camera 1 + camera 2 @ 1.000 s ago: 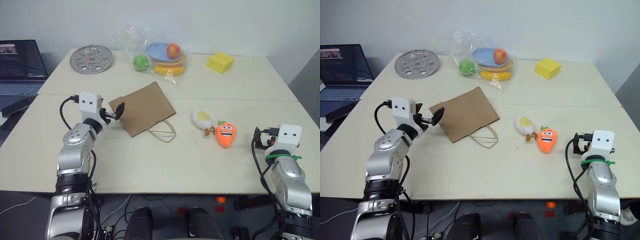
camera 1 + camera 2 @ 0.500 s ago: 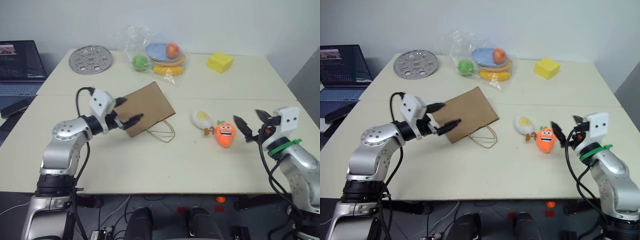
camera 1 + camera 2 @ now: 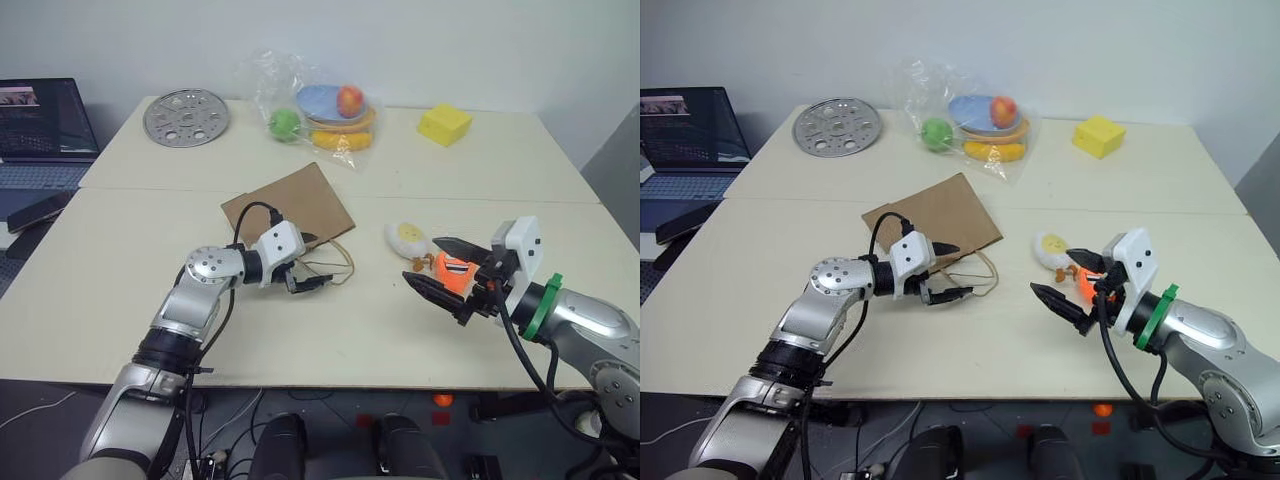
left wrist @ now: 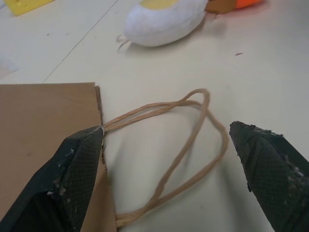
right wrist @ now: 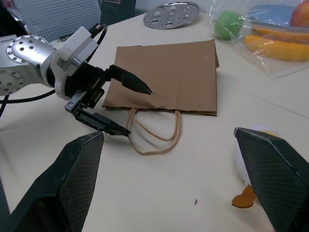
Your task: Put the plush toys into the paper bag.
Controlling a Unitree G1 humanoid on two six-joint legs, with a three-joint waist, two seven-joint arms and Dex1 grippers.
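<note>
Over the last second both arms have swung inward: the left gripper [image 3: 946, 270], fingers spread and empty, now straddles the cord handles [image 4: 181, 145] at the mouth of the flat paper bag [image 3: 288, 205]. The right gripper [image 3: 440, 270], also spread and empty, has come up just beside the carrot plush [image 3: 456, 271], the egg plush [image 3: 406, 236] lying just beyond its fingers. Nothing is grasped or bagged yet; opening the bag looks next.

Cream table [image 3: 120, 300]. Paper bag [image 3: 290, 205] flat at centre; egg plush [image 3: 407, 238], carrot plush [image 3: 455, 270] right of bag; perforated metal disc [image 3: 185, 117], wrapped fruit [image 3: 320, 110], yellow block [image 3: 444, 124] behind bag.
</note>
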